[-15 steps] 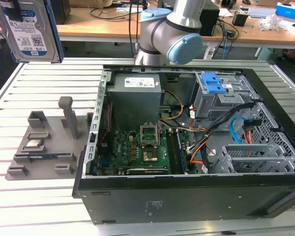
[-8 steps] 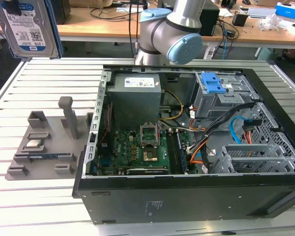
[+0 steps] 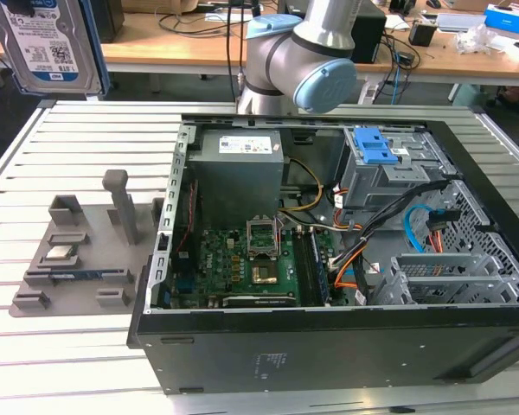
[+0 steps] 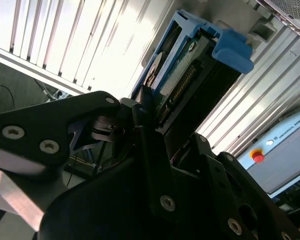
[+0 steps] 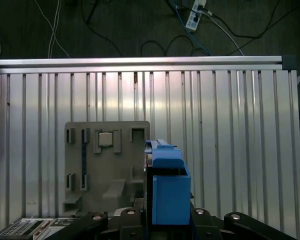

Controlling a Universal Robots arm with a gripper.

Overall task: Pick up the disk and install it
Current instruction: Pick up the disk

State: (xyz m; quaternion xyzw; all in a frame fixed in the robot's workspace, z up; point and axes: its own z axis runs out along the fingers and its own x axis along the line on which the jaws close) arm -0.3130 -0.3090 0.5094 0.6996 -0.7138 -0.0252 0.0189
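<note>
One disk way up high at the exterior view's left, off the table, with a white-and-blue label facing out and a blue frame at its edge; lower down, one grey holder flat on the table, with a small silver chip in a slot and a thin dark stick just beside it (both well apart from the disk); next along, a big open computer case lying on its side; inside it, a grey power box at the back and a green board nearer the front wall; above the case, the grey and pale blue robot arm; further along, a grey drive bay with a blue latch on top; then dark cables; last, a metal cage at the exterior view's right.

In the second wrist view, the black gripper clamped tight on the disk, with the blue frame poking out past the jaws.

In the first wrist view, the gripper again, jaws one on each side of the blue end of the disk and pressed against it; well above the ribbed table; down on the table, the grey holder with the chip in its slot.
</note>
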